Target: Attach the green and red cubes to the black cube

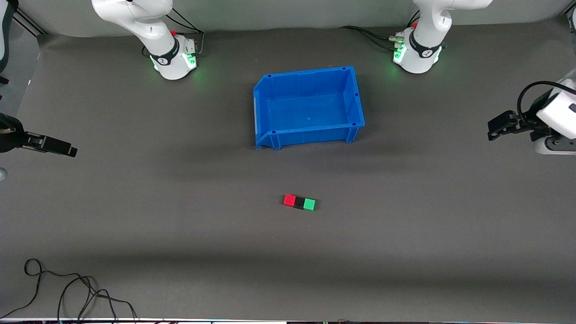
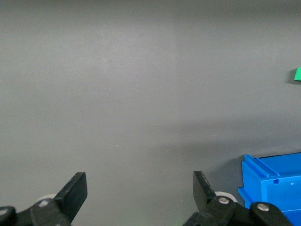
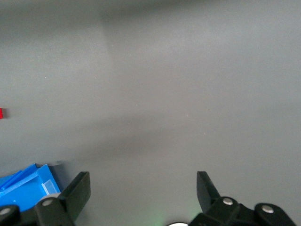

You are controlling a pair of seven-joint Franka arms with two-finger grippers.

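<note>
**Black cube flanked by red and green on the mat**

Black cube [image 1: 299, 203] sits in a touching row, red cube [image 1: 290, 200] at its 9 o'clock, green cube [image 1: 309, 204] at 3 o'clock. Blue bin [image 1: 265, 108] stands at 12 o'clock, well apart. Right gripper [image 1: 67, 150] waits over the mat's edge, fingers spread. Left gripper [image 1: 495, 130] likewise hangs with fingers apart.

black cube [image 1: 299, 203] btwn red cube [image 1: 290, 200] & green cube [image 1: 309, 204], touching, nearer camera than bin [image 1: 270, 96]
</note>
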